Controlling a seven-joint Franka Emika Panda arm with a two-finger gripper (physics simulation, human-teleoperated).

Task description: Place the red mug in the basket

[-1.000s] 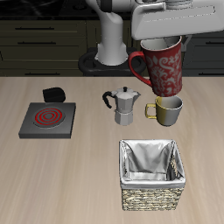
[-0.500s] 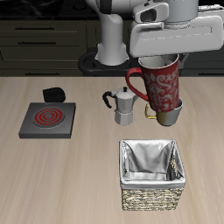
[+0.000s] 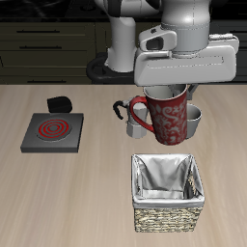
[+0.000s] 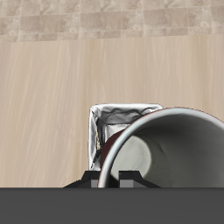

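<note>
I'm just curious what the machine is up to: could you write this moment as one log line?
phase: carrying | pincer: shut on red mug | mug: in the air, short of the basket | basket: empty

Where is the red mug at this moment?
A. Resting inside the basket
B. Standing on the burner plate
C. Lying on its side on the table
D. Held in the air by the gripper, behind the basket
D. The red mug hangs from the gripper clear of the table, just behind the basket, whose silver lining is bare; the burner plate carries nothing.
</note>
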